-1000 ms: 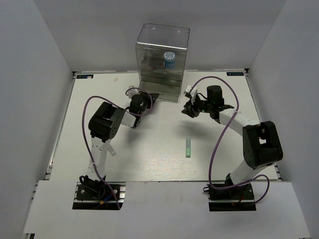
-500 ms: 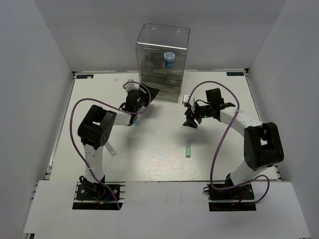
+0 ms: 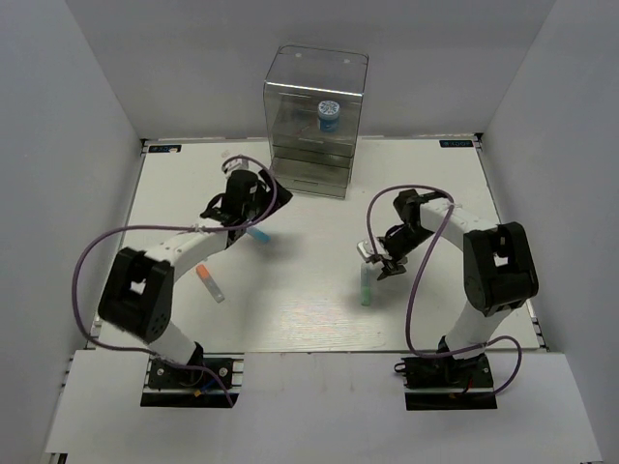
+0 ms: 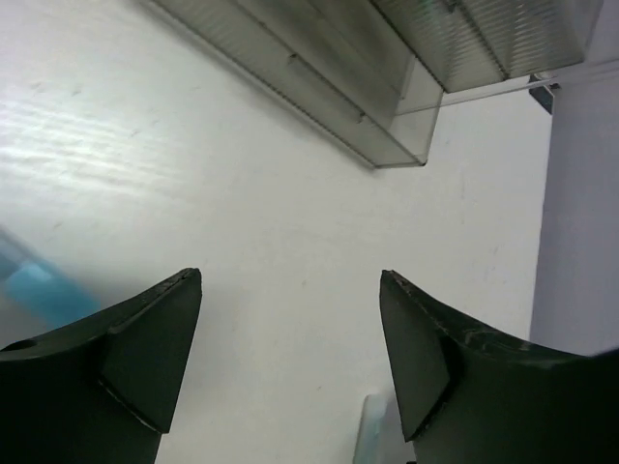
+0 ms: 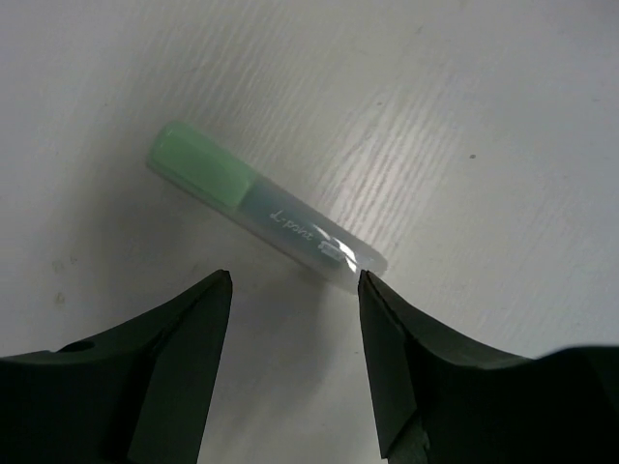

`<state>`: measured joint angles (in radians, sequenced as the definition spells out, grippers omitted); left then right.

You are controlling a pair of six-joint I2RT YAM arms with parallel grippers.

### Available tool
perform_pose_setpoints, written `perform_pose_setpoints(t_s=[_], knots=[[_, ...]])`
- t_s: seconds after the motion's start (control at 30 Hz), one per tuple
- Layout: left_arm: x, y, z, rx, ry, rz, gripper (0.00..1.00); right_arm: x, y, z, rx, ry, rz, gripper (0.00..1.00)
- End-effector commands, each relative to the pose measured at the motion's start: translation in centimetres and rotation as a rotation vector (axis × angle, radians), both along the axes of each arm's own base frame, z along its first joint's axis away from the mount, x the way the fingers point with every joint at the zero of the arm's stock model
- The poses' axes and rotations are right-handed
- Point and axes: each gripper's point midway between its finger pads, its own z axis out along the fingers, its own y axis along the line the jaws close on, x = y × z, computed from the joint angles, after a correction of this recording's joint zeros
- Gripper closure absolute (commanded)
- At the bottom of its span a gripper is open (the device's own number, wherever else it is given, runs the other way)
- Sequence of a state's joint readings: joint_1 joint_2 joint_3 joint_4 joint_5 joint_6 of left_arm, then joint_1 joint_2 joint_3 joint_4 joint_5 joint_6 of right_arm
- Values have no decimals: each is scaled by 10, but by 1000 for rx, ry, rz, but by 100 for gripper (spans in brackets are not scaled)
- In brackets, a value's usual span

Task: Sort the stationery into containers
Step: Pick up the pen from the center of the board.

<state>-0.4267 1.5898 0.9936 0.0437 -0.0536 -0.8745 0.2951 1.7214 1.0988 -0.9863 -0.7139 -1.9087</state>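
Two sets of fingers are in view, and both are parted with nothing in them. The right fingers hang low over the worktop, spread wide. The green marker lies flat just ahead of their tips, slanted across the gap and not yet between them. Its green cap points towards one finger's side, and its clear barrel end comes close to the tip of the other finger. It seems just short of touching.

The left fingers are likewise open, with only bare worktop between them. A white marker with a blue cap lies just beside them, showing as a blur at the outer side of one finger in the wrist view. A white marker with an orange cap lies nearer the front edge, beside that arm. The clear box unit stands beyond the left fingers, apart from them, and the round blue-white pot sits in its upper compartment.

The step in hand looks like the right arm's pick-up of the green marker. The next move calls for easing the fingers forward and down until the barrel sits squarely in the gap. A small wrist turn may also be needed so that they close across the barrel rather than along it. A smooth round barrel may roll or skid if one tip meets it first.
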Motion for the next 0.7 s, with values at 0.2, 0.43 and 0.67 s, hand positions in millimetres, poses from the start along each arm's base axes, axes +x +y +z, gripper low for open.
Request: perform_pose_setpoints(t_s=[0.2, 0.43, 0.67], knots=[[-94, 68, -13, 102, 122, 130, 13, -3, 26, -10, 64, -323, 578, 36], [-124, 93, -9, 97, 142, 221, 10, 3, 37, -23, -2, -323, 641, 35], [-151, 113, -10, 51, 193, 334, 1, 2, 25, -45, -105, -294, 666, 43]])
